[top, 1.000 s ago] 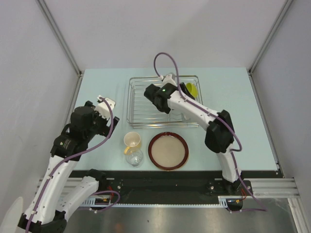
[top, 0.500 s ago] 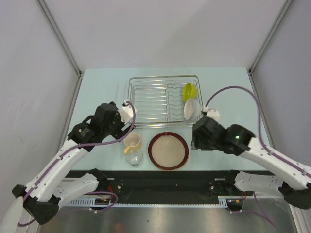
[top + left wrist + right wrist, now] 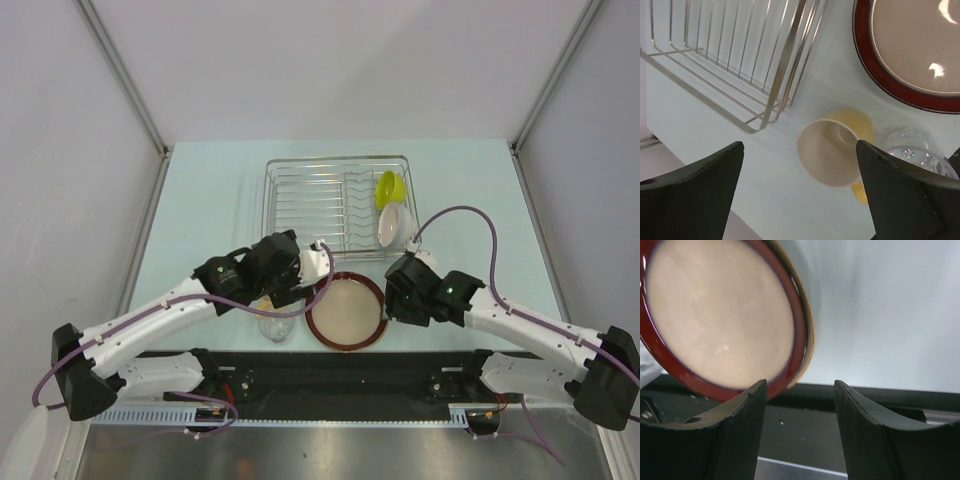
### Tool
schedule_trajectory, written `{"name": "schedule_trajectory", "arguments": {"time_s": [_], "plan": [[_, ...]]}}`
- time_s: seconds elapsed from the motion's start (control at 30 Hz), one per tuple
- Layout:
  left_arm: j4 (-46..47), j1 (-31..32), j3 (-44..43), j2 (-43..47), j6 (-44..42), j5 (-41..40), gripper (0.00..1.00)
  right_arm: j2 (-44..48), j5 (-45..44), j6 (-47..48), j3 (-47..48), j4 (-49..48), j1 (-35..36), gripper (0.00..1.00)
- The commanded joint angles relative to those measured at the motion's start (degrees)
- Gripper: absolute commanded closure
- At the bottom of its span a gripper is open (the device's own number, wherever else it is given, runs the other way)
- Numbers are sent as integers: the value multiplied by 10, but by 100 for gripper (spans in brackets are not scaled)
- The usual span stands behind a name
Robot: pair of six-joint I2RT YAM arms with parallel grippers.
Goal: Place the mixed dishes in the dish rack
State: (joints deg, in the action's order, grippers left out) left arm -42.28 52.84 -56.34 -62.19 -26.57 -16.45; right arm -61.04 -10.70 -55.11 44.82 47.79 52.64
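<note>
Left hand (image 3: pixel 800 145) hangs spread wide above the cream-yellow mug (image 3: pixel 832 150), gripping nothing. The mug stands mouth up on the counter (image 3: pixel 210 190), framed between my two fingers in the wrist view, just off the near corner of the dish rack (image 3: pixel 740 50). The small clear glass (image 3: pixel 912 147) stands just beside the mug, and the dark red-brown round dish (image 3: pixel 910 45) lies flat near both.

My right hand (image 3: pixel 800 385) is likewise open and empty, low at the right edge of that dish. The dish's rim passes behind one fingertip in the wrist view. A tan rim shows beneath the red one; it may be the beige patterned plate (image 3: pixel 809 340), though the blur leaves me unsure.

In the right part of the rack, the small lime-green bowl (image 3: pixel 390 187) and the white bowl (image 3: pixel 397 225) stand on edge, the green one farther from me.
</note>
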Motion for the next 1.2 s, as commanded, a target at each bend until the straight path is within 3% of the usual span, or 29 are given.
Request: {"name": "schedule_trajectory", "arguments": {"time_s": [0.0,0.47,1.17], "plan": [[54,24,17,-29,-16,1,0,-10,33,-6,-24,-88,-47,41],[163,31,57,-134,-53,37,0,-68,69,2,-39,-160,-84,46],[149,31,121,-127,-158,106,0,-55,117,-14,-70,-191,-105,50]]}}
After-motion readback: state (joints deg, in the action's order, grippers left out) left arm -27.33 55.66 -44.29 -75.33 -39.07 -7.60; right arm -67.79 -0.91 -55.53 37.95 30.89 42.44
